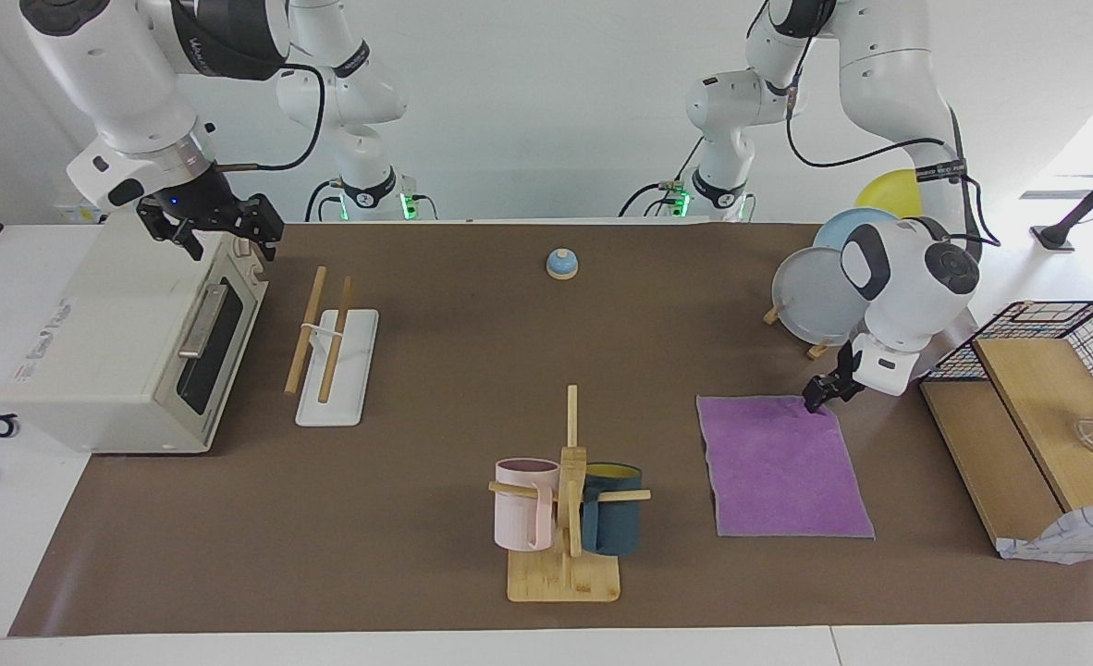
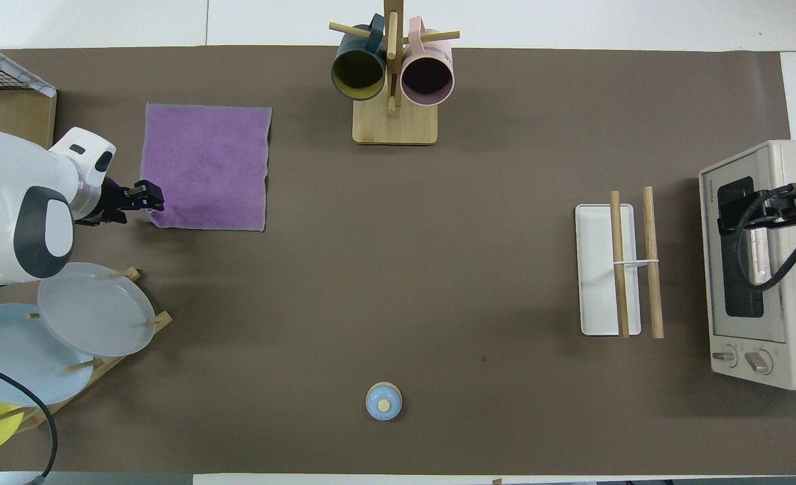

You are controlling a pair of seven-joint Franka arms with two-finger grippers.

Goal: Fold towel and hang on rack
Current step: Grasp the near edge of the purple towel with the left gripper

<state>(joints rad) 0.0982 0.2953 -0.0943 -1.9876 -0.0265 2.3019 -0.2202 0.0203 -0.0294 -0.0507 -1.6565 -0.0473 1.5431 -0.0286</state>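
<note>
In the facing view, the left gripper is down at the towel corner nearest the robots; its jaws have not closed yet. The right gripper waits over the oven, jaws wide. From overhead, the towel lies flat, well apart from the rack.

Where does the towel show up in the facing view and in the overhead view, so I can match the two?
Facing view: the towel lies flat, purple face up, lower right of centre, with the left claw at its corner nearest the plates.
Overhead view: the towel is at the upper left, with the same claw at its lower left corner.
Shared landmark: the mug stand beside it, toward the table's middle.
</note>
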